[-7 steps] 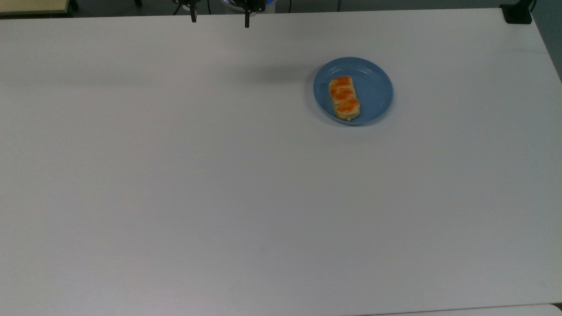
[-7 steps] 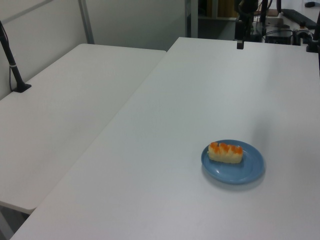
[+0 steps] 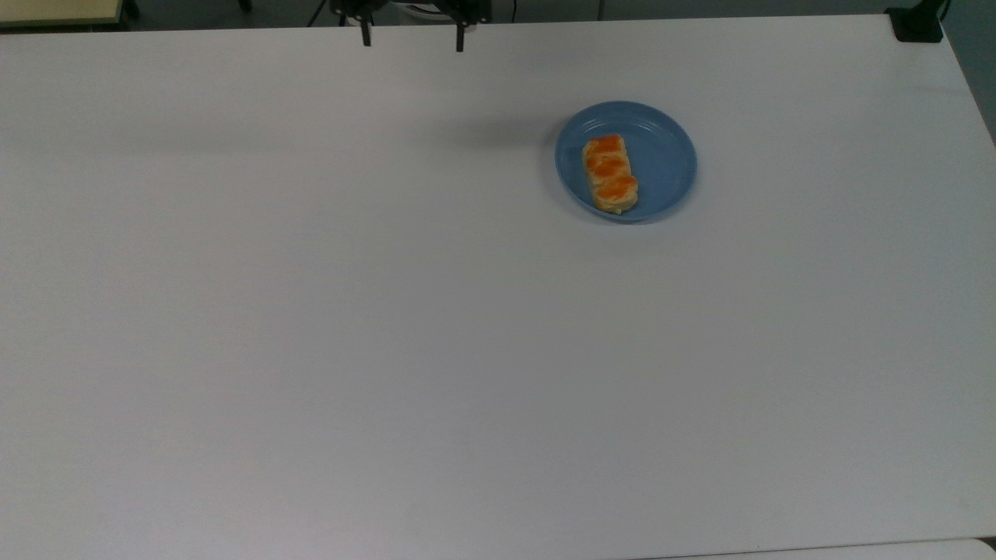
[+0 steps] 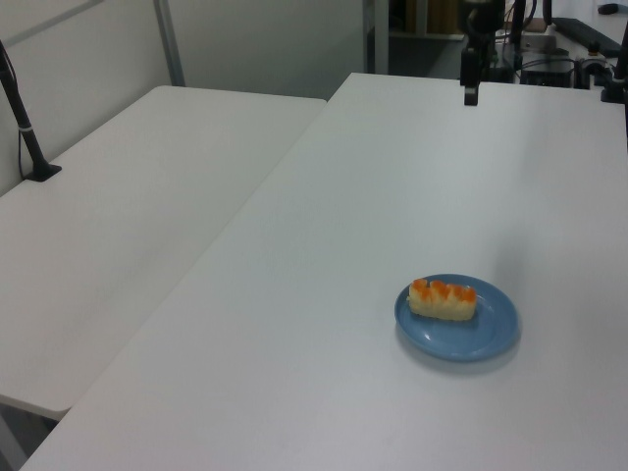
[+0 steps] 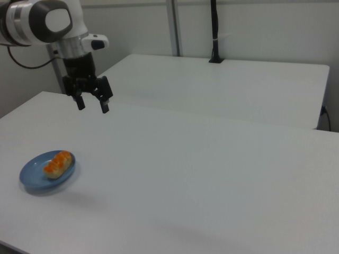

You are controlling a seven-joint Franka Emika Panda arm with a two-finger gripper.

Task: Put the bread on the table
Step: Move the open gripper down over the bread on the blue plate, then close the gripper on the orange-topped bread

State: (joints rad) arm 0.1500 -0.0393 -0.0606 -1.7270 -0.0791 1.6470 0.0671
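Since the top view looks straight down, you mostly get the big plain white matte bench (image 3: 389, 327), with the black two-finger claw (image 3: 412, 36) poking in at the far edge, fingers spread wide, nothing in it. One small tan bread loaf with three orange glazed bumps (image 3: 610, 173) lies on one round blue plate (image 3: 669, 159), well off to the top view's right of the claw.

Left view: claw (image 4: 471, 93) hangs pointing down over the bench's (image 4: 343, 294) far end, well apart from the bread (image 4: 443, 298) on the plate (image 4: 491, 334).

Right view: the white arm (image 5: 47, 21) comes in from the upper left and the claw (image 5: 92, 106) points down, splayed open above the bench (image 5: 201, 174). One bread (image 5: 57, 164), one plate (image 5: 32, 172), near the right view's left edge.
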